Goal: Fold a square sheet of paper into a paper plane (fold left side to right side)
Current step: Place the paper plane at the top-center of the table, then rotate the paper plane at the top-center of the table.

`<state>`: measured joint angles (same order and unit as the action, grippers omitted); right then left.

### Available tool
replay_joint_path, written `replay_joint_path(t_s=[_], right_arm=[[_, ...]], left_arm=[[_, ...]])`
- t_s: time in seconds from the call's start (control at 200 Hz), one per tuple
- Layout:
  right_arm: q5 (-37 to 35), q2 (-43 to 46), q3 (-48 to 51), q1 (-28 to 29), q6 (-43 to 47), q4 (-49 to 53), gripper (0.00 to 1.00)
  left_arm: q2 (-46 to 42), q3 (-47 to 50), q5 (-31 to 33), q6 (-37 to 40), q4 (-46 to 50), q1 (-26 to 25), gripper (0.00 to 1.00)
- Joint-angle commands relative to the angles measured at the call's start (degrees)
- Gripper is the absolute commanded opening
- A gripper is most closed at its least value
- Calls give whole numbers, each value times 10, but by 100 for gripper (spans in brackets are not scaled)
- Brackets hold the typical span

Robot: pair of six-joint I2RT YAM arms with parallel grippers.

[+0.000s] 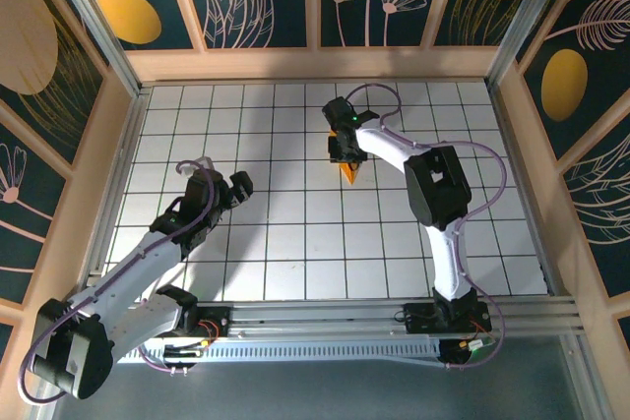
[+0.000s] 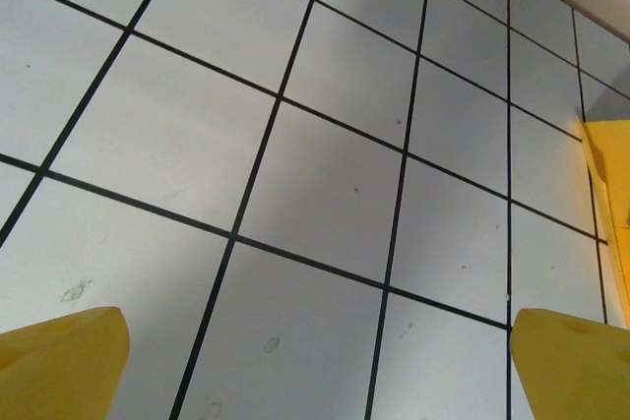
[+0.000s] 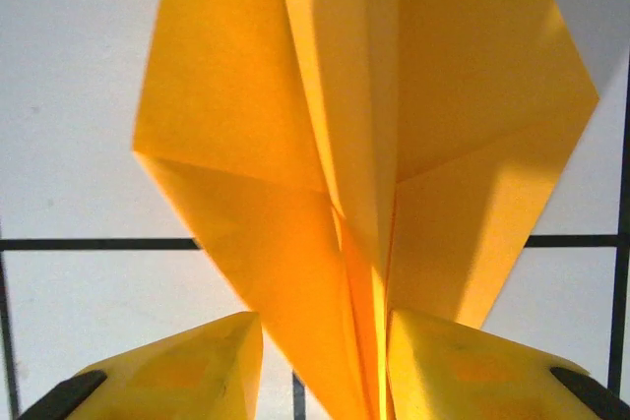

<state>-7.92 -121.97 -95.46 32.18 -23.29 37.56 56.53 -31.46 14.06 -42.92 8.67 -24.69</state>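
The yellow-orange paper (image 3: 295, 95) is folded into a pointed kite shape with a centre crease and lies on the white grid table (image 1: 285, 233). Its narrow point runs down between the fingers of my right gripper (image 3: 323, 317). Those jaws stand partly apart: the paper lies against the right finger, and a strip of table shows between it and the left finger (image 3: 197, 361). From above, the right gripper (image 1: 346, 152) is over the paper (image 1: 348, 173), whose tip pokes out toward the near side. My left gripper (image 1: 237, 185) hovers open over bare tiles, about two tiles left of the paper (image 2: 608, 194).
Wooden walls with a dark floral pattern enclose the table on three sides. An aluminium rail (image 1: 325, 314) with both arm bases runs along the near edge. Bare tiles lie under and around the left gripper (image 2: 320, 371).
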Motion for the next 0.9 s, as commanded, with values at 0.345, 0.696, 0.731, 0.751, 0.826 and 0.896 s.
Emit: replay_joint_path(t_s=[0.345,0.696,0.731,0.751,0.826,0.896], right_arm=[[-43,137,60,2,17,-7,53],[67,162,167,-26,12,-107,63],[67,154,168,-27,10,-111,63],[67,150,168,-27,10,-113,63],[67,138,170,-27,7,-120,64],[84,127,168,-27,6,-124,64]], left_arm=[[2,-59,33,38,24,9,99],[16,-59,26,23,10,10,99],[17,-59,26,23,11,10,99],[17,-59,27,23,12,11,99],[17,-56,28,23,15,10,99],[17,-55,29,24,18,10,99]])
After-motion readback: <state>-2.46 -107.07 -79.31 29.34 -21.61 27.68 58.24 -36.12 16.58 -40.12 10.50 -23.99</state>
